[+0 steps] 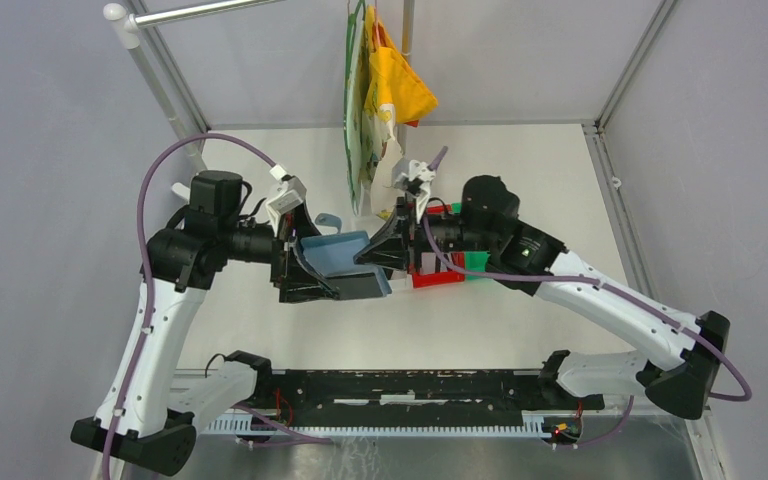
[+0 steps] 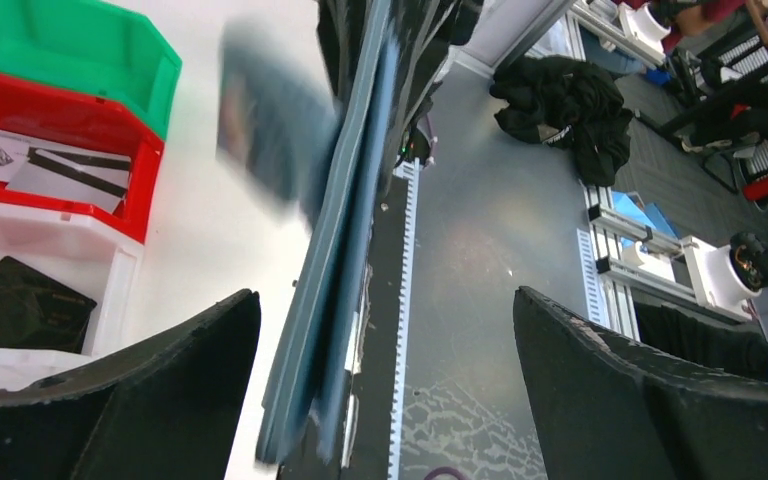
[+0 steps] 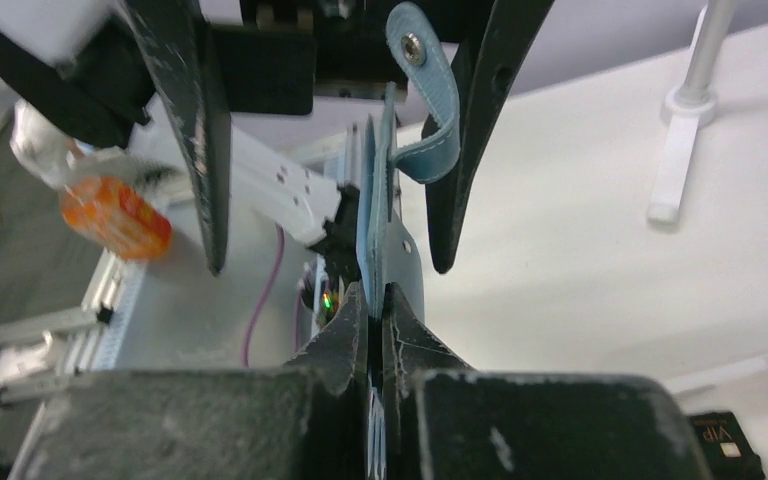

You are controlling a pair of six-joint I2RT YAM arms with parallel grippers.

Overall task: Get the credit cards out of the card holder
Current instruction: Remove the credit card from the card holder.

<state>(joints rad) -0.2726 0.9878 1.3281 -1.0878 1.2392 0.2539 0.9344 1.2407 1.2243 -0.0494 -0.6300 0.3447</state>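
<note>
The teal-blue card holder (image 1: 335,254) hangs in the air between the two grippers. My right gripper (image 1: 382,250) is shut on one edge of it, seen as pinched jaws in the right wrist view (image 3: 378,300), with the card holder (image 3: 381,200) edge-on and its tab (image 3: 422,90) curling up. My left gripper (image 2: 385,390) is wide open around the card holder (image 2: 345,250), which stands nearer its left finger without touching either. The holder's blurred blue-grey tab (image 2: 265,130) shows beside it. Pale cards (image 2: 55,170) lie in the red bin, a black card (image 2: 20,305) in the white bin.
A green bin (image 2: 80,50), a red bin (image 2: 130,190) and a white bin (image 2: 120,290) stand in a row under the right gripper. Yellow and green bags (image 1: 385,90) hang at the back. A black toothed rail (image 1: 400,385) runs along the near edge.
</note>
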